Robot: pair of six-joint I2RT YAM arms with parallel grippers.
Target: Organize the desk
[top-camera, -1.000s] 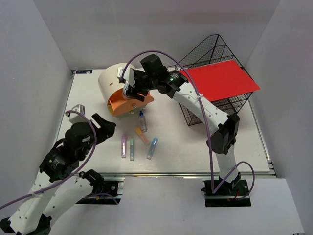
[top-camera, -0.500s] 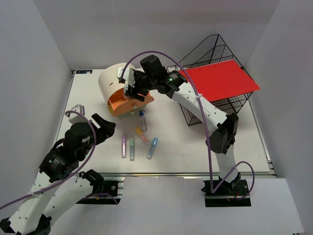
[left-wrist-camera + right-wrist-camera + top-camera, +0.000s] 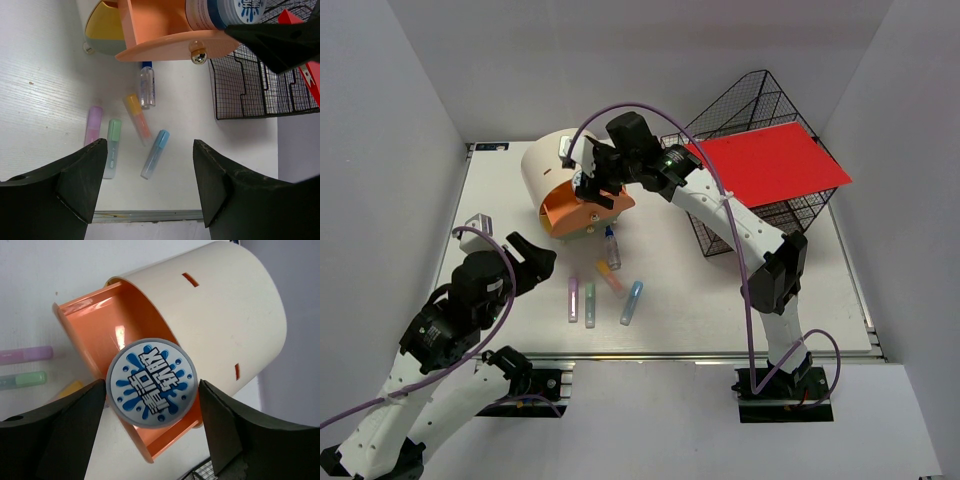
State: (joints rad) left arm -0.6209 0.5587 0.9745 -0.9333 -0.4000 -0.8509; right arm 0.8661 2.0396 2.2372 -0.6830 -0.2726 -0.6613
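Note:
The white desk (image 3: 720, 300) carries a cream round drawer box (image 3: 545, 165) with its orange drawer (image 3: 100, 335) pulled out. A round tub with a blue splash logo on its lid (image 3: 151, 382) sits in that drawer. My right gripper (image 3: 152, 405) is open, one finger on each side of the tub, with a sliver of gap on the right side. My left gripper (image 3: 150, 180) hangs open and empty above the desk's front left. Beyond it lie purple (image 3: 93, 131), green (image 3: 113, 145), orange (image 3: 138, 117) and blue (image 3: 155, 153) highlighters and a clear blue-capped bottle (image 3: 147, 87).
A black wire basket (image 3: 740, 110) stands at the back right with a red sheet (image 3: 770, 165) lying across its top. The left arm's small grey wrist camera hangs near the desk's left edge. The aluminium rail (image 3: 720, 355) runs along the front.
The right gripper's fingers have spread slightly away from the tub in the drawer. The left arm and the highlighters have not moved.

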